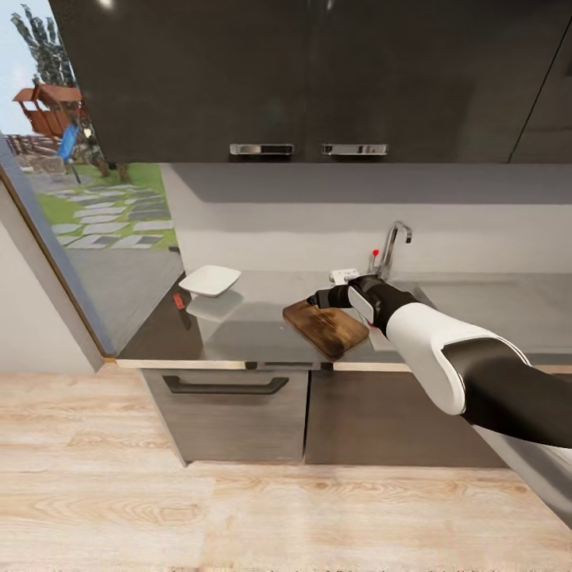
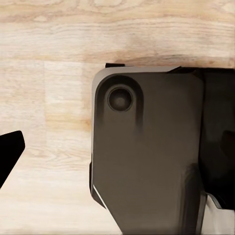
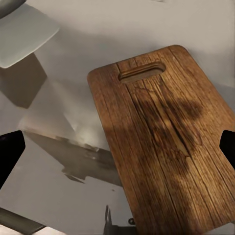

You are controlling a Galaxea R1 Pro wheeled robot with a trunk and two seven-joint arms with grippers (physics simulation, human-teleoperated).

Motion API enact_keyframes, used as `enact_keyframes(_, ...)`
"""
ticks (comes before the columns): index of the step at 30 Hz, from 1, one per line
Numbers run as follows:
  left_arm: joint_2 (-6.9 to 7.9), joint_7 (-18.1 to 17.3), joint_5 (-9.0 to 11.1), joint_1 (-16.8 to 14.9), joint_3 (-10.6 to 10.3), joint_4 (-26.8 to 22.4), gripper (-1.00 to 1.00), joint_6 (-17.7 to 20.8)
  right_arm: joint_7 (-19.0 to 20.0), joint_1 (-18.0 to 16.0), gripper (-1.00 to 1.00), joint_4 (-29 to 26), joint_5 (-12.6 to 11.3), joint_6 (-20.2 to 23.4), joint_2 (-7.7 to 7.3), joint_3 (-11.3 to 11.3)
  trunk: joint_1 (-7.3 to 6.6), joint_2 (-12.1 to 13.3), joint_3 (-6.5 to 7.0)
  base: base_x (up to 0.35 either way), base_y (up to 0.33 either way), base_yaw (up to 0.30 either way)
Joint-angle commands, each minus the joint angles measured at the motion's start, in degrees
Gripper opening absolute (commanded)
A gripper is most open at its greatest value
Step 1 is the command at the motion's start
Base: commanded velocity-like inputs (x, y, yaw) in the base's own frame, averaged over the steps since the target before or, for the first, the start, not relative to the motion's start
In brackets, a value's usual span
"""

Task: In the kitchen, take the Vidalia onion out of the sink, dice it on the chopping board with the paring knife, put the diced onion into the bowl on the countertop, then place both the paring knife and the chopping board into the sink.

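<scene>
The right gripper (image 1: pixel 314 300) hangs over the far end of the dark brown grained chopping board (image 1: pixel 326 327), its dark fingertips (image 3: pixel 10 156) spread wide, holding nothing. The black-and-white right arm reaches in across the grey sink (image 1: pixel 401 306), hiding most of the basin — the onion cannot be made out. The left gripper is open and empty. The white squarish bowl (image 1: pixel 210 280) and red-handled paring knife (image 1: pixel 181 305) lie left of the board on the glossy countertop (image 1: pixel 238 330).
</scene>
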Motion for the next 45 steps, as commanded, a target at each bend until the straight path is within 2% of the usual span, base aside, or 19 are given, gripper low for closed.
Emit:
enact_keyframes(1,-0.01,0.01,0.07,0.03,0.13,-0.1,1.0,-0.07,0.1,-0.04,1.0,-0.07,-0.4,0.29,-0.01,0.48,-0.21,0.35,0.02,0.0,0.0,0.0)
enact_keyframes(31,0.17,-0.03,0.08,0.03,0.08,-0.1,1.0,-0.17,0.1,0.01,1.0,-0.07,-0.4,0.11,-0.01,0.48,-6.8,12.39,2.61,0.0,0.0,0.0)
enact_keyframes(45,0.26,-0.08,0.07,0.03,0.29,-0.13,1.0,-0.17,0.1,0.03,1.0,-0.07,-0.4,0.11,-0.01,0.48,-6.8,12.39,2.14,0.003,0.0,0.0)
